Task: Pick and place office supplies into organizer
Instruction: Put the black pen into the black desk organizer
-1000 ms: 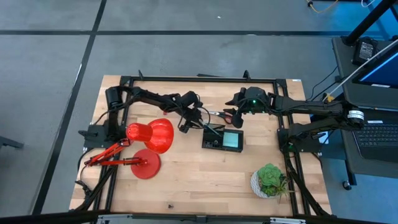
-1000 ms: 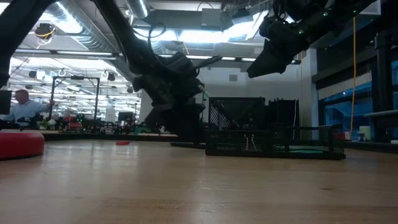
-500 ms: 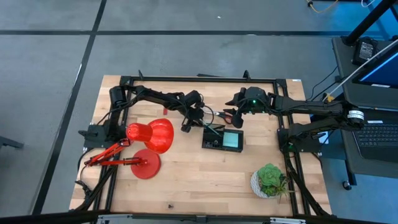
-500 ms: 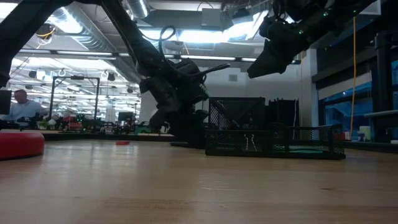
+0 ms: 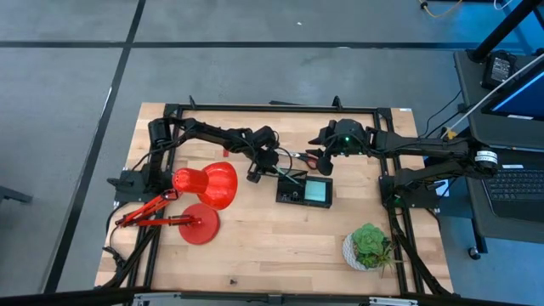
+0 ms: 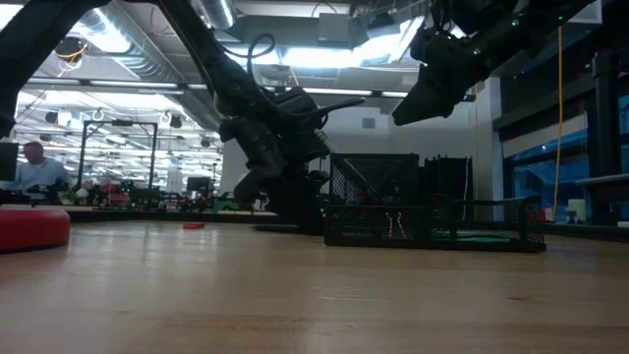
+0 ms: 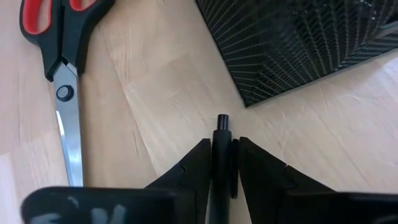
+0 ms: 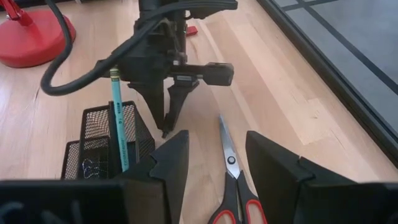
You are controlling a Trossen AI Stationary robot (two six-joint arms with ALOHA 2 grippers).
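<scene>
Bench (image 5: pixel 255 246) scene, pen transfer under way. Left gripper (image 7: pixel 219 163) was clamped on the black pen (image 7: pixel 221 134), tip pointing down, just outside the near corner of the organizer (image 7: pixel 298 43); in the high view this gripper (image 5: pixel 255 168) sat at about 10 o'clock from the organizer (image 5: pixel 306 192), close beside it. Scissors (image 7: pixel 59 68) lay flat on the bench at 12 o'clock of the organizer, blades closed, red handles toward the right arm. Teal pen (image 8: pixel 118 118) already stood upright in the mesh compartment, and a binder clip (image 6: pixel 396 226) showed inside the mesh wall in the low view. Right gripper (image 8: pixel 211 155) hovered above the scissors (image 8: pixel 230 168) with its fingers spread apart and nothing between them; in the high view it (image 5: pixel 327 157) hung at about 1 o'clock from the organizer. Lamp (image 5: pixel 200 200) and plant (image 5: pixel 370 245) stood well apart from the work.

Judged risks: the pen tip was outside the mesh wall, so releasing from this position would probably drop the pen onto the bench. Moving across without lifting first could catch the tip on the rim and push the light organizer or twist the pen in the grip. Both grippers worked near one another around the scissors, so a simultaneous move could bring the arms into contact. The upright teal pen might also be knocked as the black pen entered.
</scene>
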